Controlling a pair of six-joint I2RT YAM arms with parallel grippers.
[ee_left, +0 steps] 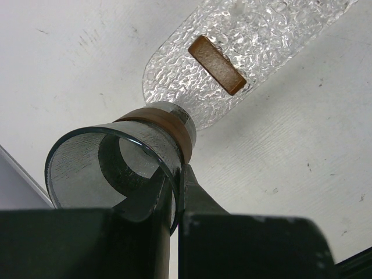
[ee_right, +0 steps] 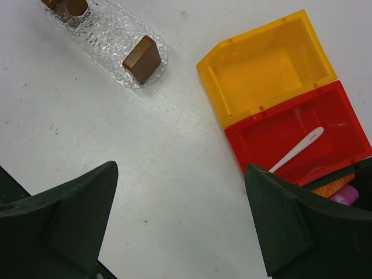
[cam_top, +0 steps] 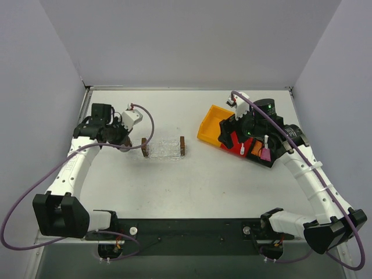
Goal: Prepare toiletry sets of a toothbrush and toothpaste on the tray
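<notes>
**Left clamps cup at tray end, right spread wide over table**

Right gripper (ee_right: 180,174): jaws wide apart, holding nothing, over the white table (ee_right: 174,128) between bins and tray. Left gripper (ee_left: 176,197): pinched tight on the rim of a clear round cup with brown band (ee_left: 87,168), tilted at the tray's end; contact with the tray is unclear. Yellow-orange open plastic bin (ee_right: 261,70) sits beside the red open plastic bin (ee_right: 261,139). Narrow clear textured plastic tray with brown wooden end blocks (ee_right: 110,35) is well apart from the bins. Slim white plastic toothbrush (ee_right: 296,149) lies in the red bin. Orange toothpaste tube (ee_right: 332,187) and pink toothpaste tube (ee_right: 346,195) are mostly hidden behind the right finger.
</notes>
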